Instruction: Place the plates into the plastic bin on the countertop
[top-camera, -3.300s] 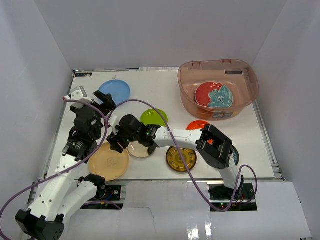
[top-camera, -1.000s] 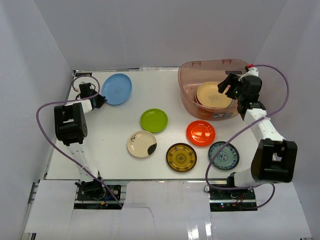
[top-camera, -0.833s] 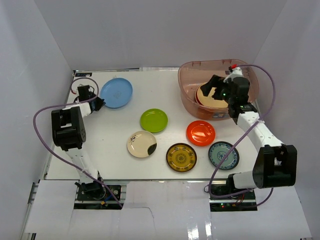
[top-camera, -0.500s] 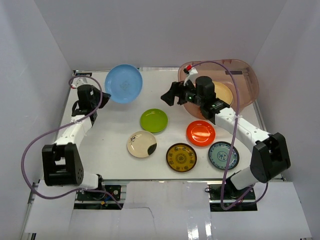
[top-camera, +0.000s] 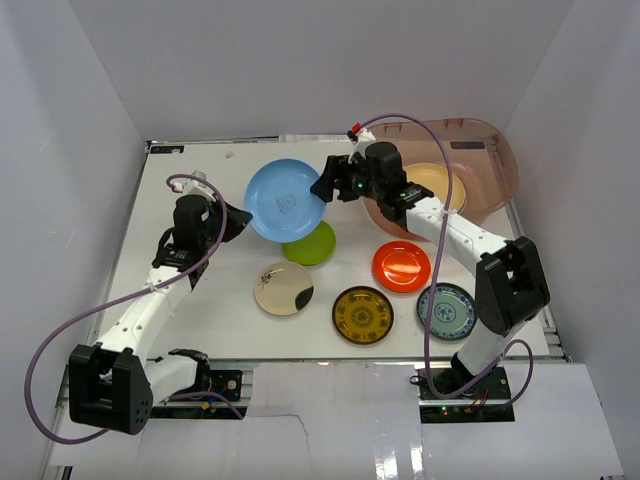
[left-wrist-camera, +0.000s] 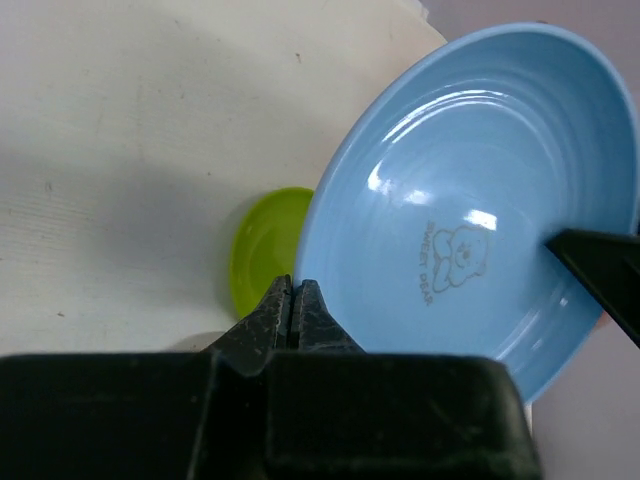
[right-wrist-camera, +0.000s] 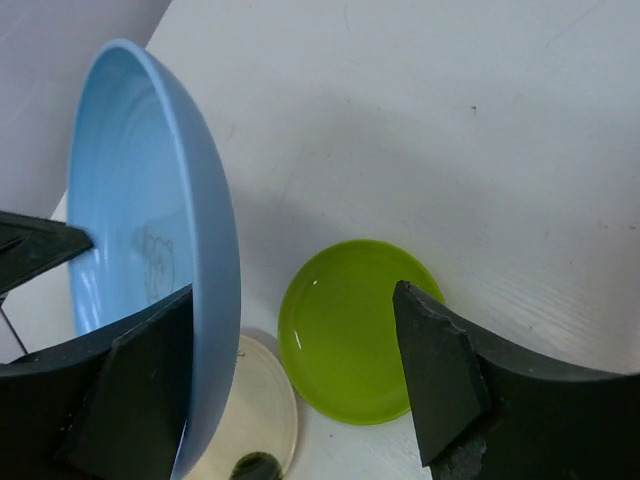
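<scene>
The light blue plate (top-camera: 286, 200) hangs tilted in the air over the countertop (top-camera: 215, 300), above the lime green plate (top-camera: 318, 247). My left gripper (top-camera: 243, 216) is shut on its left rim; the fingertips (left-wrist-camera: 297, 295) pinch the plate (left-wrist-camera: 470, 190). My right gripper (top-camera: 326, 186) stands open astride the opposite rim (right-wrist-camera: 205, 250), with its left finger (right-wrist-camera: 140, 390) against the plate's inside and its right finger (right-wrist-camera: 440, 380) well clear. The plastic bin (top-camera: 500, 150) at the far right holds a tan plate (top-camera: 436, 186).
On the countertop lie a cream plate with a dark blotch (top-camera: 284, 288), an amber patterned plate (top-camera: 362, 314), an orange-red plate (top-camera: 402, 266) and a white-blue patterned plate (top-camera: 447, 310). White walls close in the sides and back.
My left gripper has lifted the light blue plate from the far left and carried it toward the middle. My right gripper left the bin and came left to the plate's rim.
</scene>
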